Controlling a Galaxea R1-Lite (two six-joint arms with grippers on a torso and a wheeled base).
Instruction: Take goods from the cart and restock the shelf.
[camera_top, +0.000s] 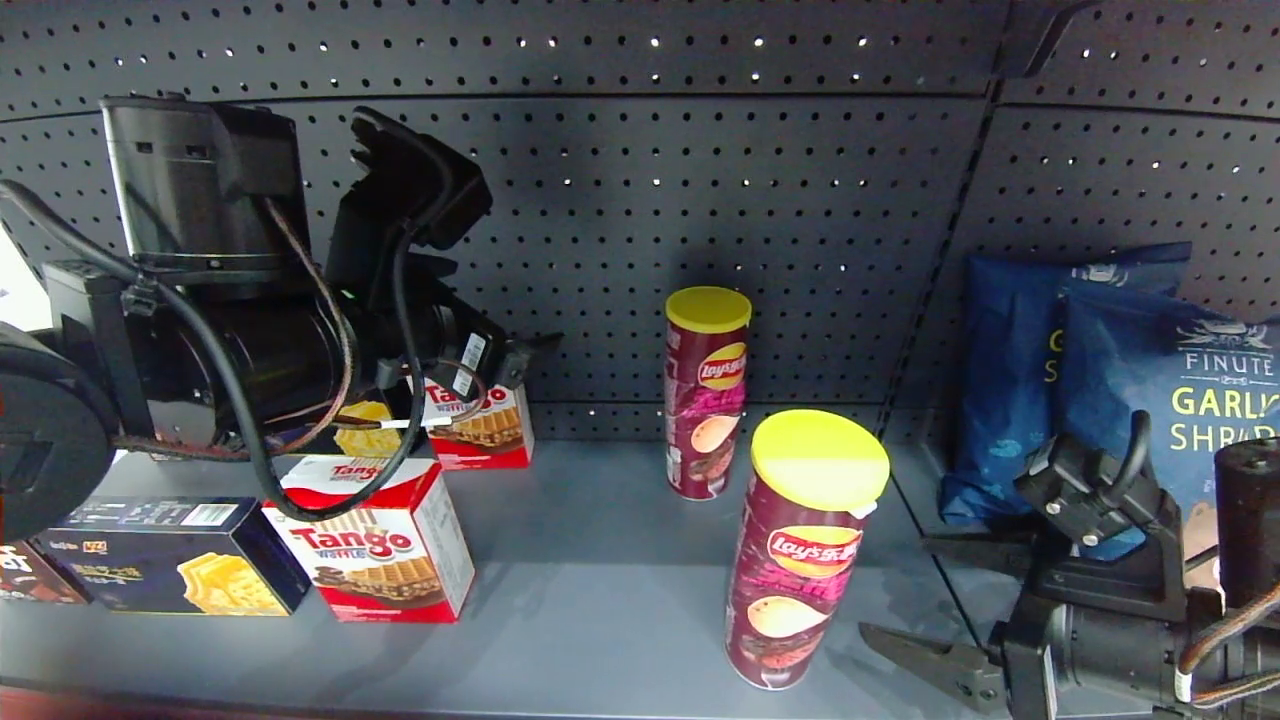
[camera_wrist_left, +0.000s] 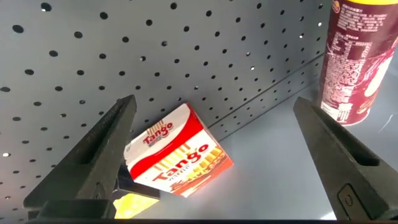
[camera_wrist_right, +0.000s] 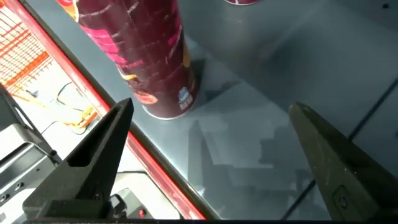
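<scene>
Two maroon chip cans with yellow lids stand upright on the grey shelf (camera_top: 600, 600), one at the back (camera_top: 707, 395) and one near the front (camera_top: 800, 560). My right gripper (camera_top: 897, 590) stands open and empty just right of the front can (camera_wrist_right: 149, 56), apart from it. A red-and-white wafer box (camera_top: 385, 550) stands front left, and a second one (camera_top: 485, 425) sits by the pegboard. My left gripper (camera_wrist_left: 214, 104) hovers open over that rear box (camera_wrist_left: 177, 155), holding nothing. The back can (camera_wrist_left: 360, 56) stands beside it.
A dark blue box (camera_top: 180, 555) lies at the shelf's front left. Blue snack bags (camera_top: 1100, 370) lean at the right beyond a seam in the shelf. The pegboard wall (camera_top: 640, 200) closes the back. The red shelf lip (camera_wrist_right: 112, 118) and an orange cart (camera_wrist_right: 18, 50) show below the front can.
</scene>
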